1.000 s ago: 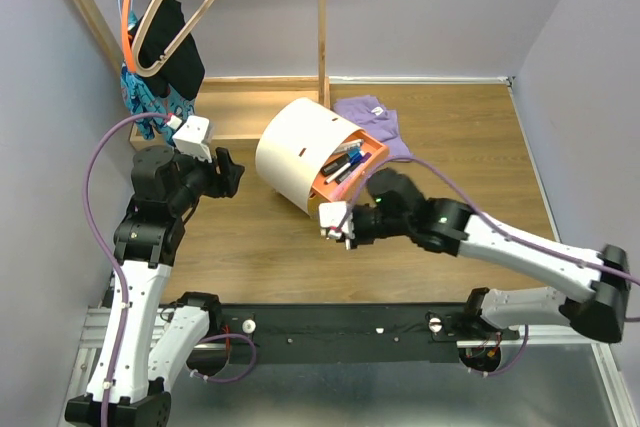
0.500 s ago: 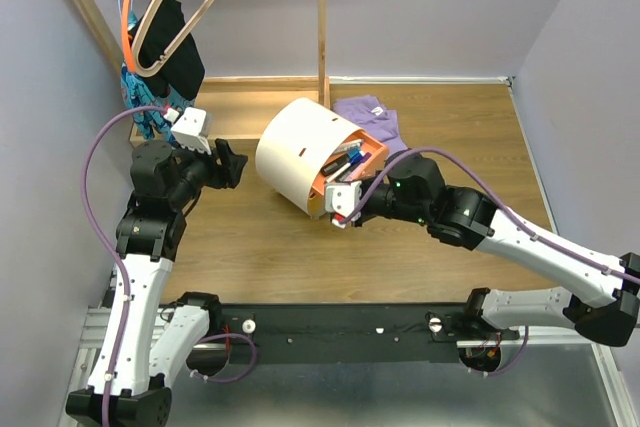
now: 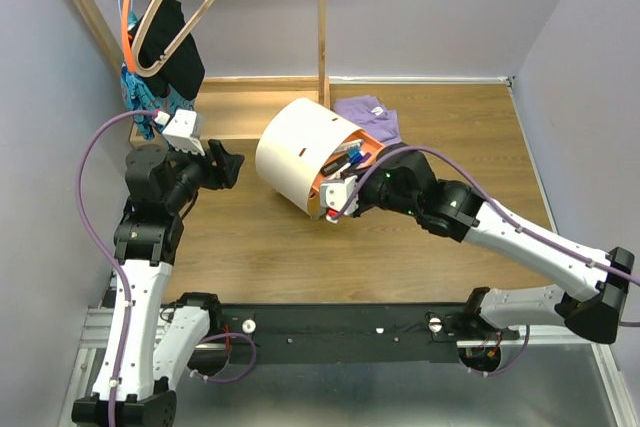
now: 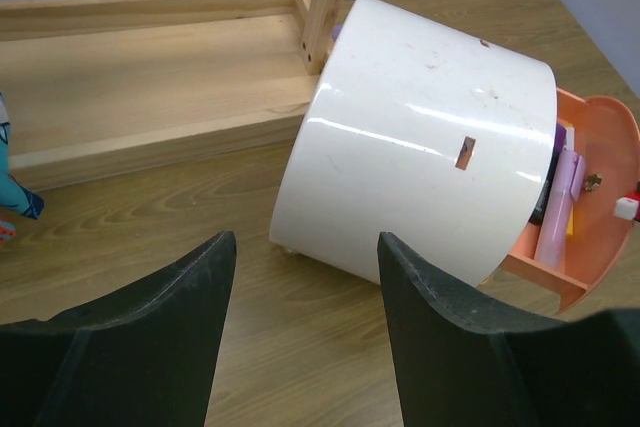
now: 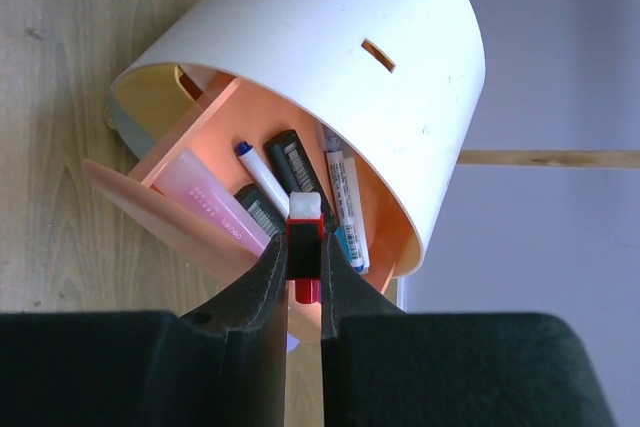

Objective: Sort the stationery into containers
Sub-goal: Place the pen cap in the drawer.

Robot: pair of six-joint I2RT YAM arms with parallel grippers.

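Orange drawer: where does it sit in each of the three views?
Top external: orange drawer at centre, right of the drum.
Left wrist: right edge.
Right wrist: centre, above the fingers.
Shared landmark: the drum's dark slot.

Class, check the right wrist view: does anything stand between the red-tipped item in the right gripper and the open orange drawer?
Nothing visible does. The right gripper holds the red-tipped item just in front of the open orange drawer. Some markers already lie inside, and the white drum covers the drawer's back part.
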